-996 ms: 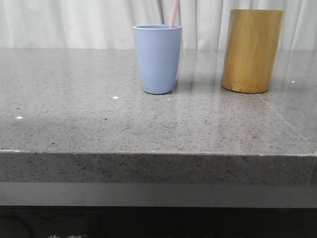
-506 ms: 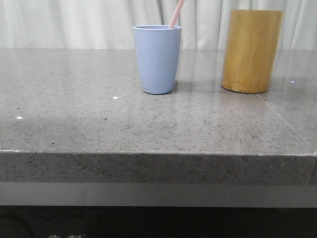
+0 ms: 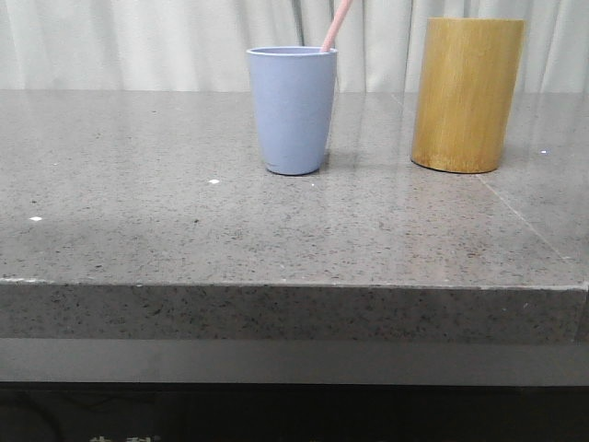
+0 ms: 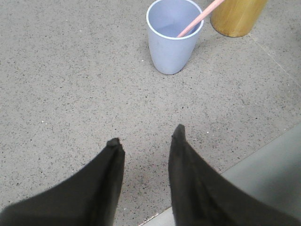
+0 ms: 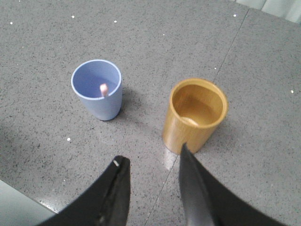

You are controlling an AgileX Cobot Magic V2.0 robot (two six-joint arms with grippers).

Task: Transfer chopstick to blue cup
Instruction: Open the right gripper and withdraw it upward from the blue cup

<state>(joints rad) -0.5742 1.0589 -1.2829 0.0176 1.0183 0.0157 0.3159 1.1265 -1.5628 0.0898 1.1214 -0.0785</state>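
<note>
The blue cup (image 3: pixel 293 109) stands upright on the grey stone table (image 3: pixel 184 230). A pale pink chopstick (image 3: pixel 336 26) stands in it, leaning right against its rim. It also shows in the left wrist view (image 4: pixel 197 19) inside the blue cup (image 4: pixel 171 44). In the right wrist view only its tip (image 5: pixel 103 89) shows in the cup (image 5: pixel 99 96). My left gripper (image 4: pixel 146 140) is open and empty over the table near its front edge. My right gripper (image 5: pixel 149 154) is open and empty, high above the table. Neither gripper shows in the front view.
A taller yellow-brown bamboo cylinder (image 3: pixel 467 94) stands to the right of the blue cup; it looks empty from above (image 5: pixel 196 104). A white curtain (image 3: pixel 138 41) hangs behind the table. The table's front edge (image 3: pixel 294 285) runs across the front view.
The chopstick has tipped further to the right in the blue cup over the last second. The cups have not moved.
</note>
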